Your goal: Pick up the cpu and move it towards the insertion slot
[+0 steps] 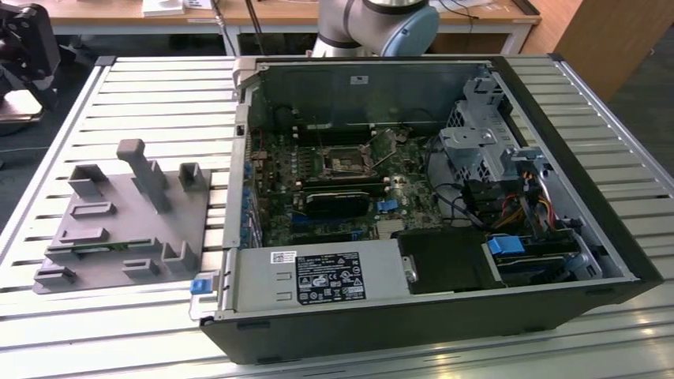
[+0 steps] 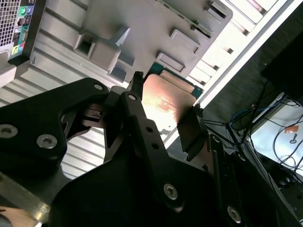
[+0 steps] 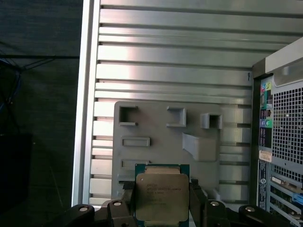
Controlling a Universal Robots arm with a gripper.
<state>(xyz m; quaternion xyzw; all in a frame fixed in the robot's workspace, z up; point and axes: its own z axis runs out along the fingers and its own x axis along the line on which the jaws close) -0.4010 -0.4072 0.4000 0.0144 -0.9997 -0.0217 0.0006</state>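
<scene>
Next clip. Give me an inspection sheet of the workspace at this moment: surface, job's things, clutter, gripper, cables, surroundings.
Surface: slatted silver aluminium table, carrying a grey plastic fixture plate and an open black computer case.
Job's things: flat square silver-topped cpu sits between the gripper fingers over the fixture plate in both wrist views; square black insertion slot with a silver frame lies on the motherboard inside the case.
Clutter: green memory stick in the fixture plate.
Gripper: black gripper shut on the cpu, a finger at each side.
Cables: coloured wires inside the case; loose dark cables on the floor beside the table.
Surroundings: wooden desk beyond the table.
</scene>
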